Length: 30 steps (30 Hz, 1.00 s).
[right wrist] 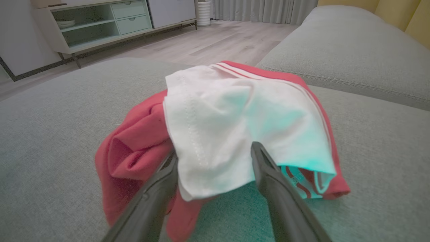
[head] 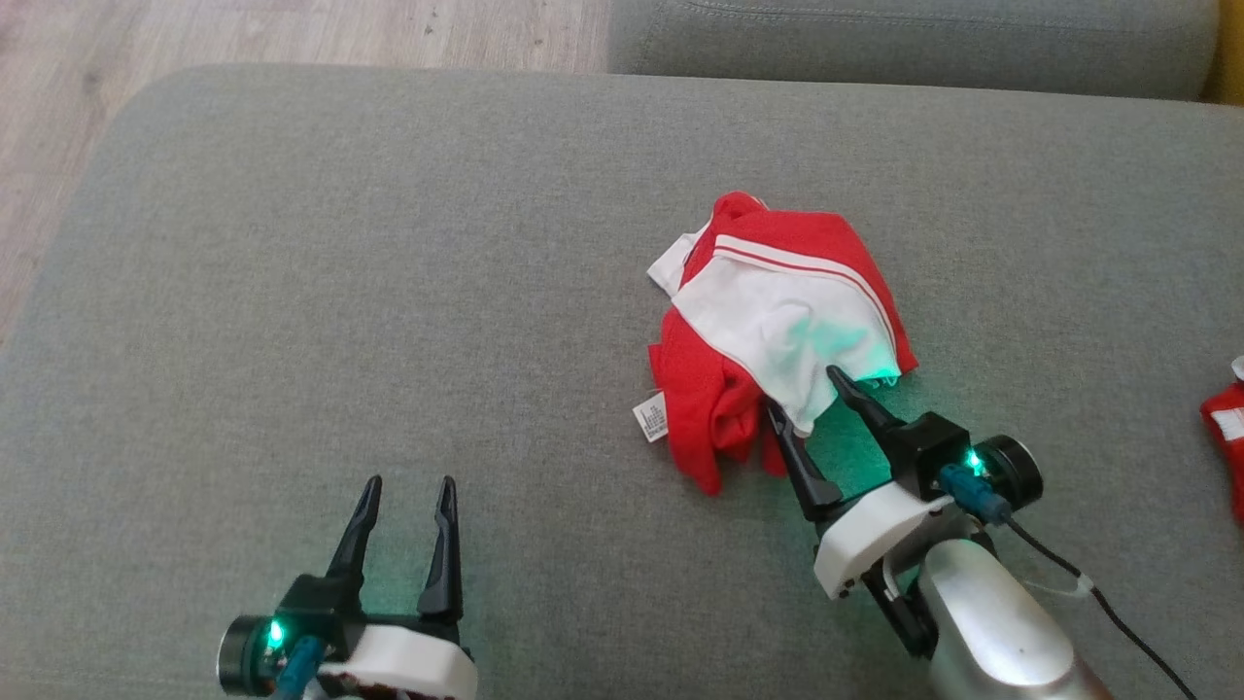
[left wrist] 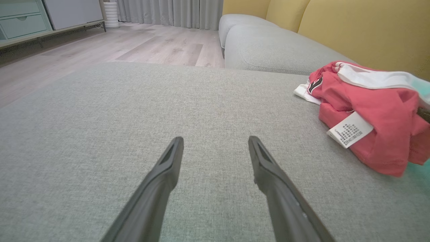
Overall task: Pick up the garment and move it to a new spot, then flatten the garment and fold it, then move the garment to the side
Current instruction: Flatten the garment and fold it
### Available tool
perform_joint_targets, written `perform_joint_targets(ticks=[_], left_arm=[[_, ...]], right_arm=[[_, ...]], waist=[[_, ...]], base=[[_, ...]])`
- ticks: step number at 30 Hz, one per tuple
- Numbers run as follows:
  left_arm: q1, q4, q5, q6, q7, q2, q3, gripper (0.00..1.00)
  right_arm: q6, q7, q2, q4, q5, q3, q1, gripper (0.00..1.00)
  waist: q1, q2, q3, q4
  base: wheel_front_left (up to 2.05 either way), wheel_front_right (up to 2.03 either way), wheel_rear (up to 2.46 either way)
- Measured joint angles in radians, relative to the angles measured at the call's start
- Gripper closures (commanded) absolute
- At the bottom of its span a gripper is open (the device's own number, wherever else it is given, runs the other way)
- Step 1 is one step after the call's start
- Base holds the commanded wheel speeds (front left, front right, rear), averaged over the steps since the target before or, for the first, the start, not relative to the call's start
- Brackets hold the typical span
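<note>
- The red and white garment (head: 777,311) lies crumpled in a heap on the grey sofa seat (head: 389,243), right of the seat's middle in the head view.
- A white label (head: 651,416) sticks out at the heap's near left edge.
- The right gripper (head: 803,390) is at the garment's near edge with its jaws spread wide. A white fold lies between its fingers (right wrist: 265,168), not pinched.
- The left gripper (head: 410,481) sits low over bare seat, well apart from the garment, its jaws wide apart and empty.
- Another red item (head: 1226,428) lies at the seat's right edge.
- A wooden floor (head: 292,29) shows beyond the seat.
</note>
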State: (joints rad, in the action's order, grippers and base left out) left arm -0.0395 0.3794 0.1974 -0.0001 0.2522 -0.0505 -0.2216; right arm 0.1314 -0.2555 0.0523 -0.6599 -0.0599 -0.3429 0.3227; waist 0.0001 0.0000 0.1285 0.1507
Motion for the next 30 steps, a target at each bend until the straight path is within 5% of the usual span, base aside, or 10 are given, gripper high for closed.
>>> perform_joint_targets(ticks=[3,5,6,7,24,30], left_arm=[[0.000,0.000,0.000,-0.001,0.000,0.000,0.001,0.00],[0.000,0.000,0.000,-0.001,0.000,0.000,0.000,0.00],[0.000,0.000,0.000,-0.001,0.000,0.000,0.000,0.00],[0.000,0.000,0.000,-0.002,0.000,0.000,0.000,0.00],[0.037,0.004,0.006,-0.010,0.000,0.000,0.009,0.00],[0.048,0.008,0.014,-0.019,0.000,0.000,-0.003,0.00]], right_arm=[[0.000,0.000,0.000,-0.001,0.000,0.012,0.000,0.00],[0.000,0.000,0.000,-0.001,-0.001,0.019,0.000,0.53],[0.000,0.000,0.000,0.002,-0.003,0.022,0.000,0.96],[0.000,0.000,0.000,0.003,-0.003,0.023,0.000,1.00],[0.000,0.000,0.001,0.172,-0.086,0.060,0.048,1.00],[0.000,0.000,0.007,0.197,-0.212,-0.062,0.141,1.00]], waist=[[0.0000,0.0000,0.000,-0.001],[-0.0001,0.0000,0.000,-0.002],[0.0000,0.0000,-0.001,-0.003],[0.0000,0.0000,-0.002,-0.003],[-0.0001,0.0000,-0.087,-0.025],[-0.0001,0.0000,-0.102,-0.014]], base=[[0.00,0.00,0.00],[0.00,0.00,0.00],[0.00,0.00,0.00],[0.00,0.00,0.00],[0.00,0.00,0.00],[0.00,0.00,0.00]])
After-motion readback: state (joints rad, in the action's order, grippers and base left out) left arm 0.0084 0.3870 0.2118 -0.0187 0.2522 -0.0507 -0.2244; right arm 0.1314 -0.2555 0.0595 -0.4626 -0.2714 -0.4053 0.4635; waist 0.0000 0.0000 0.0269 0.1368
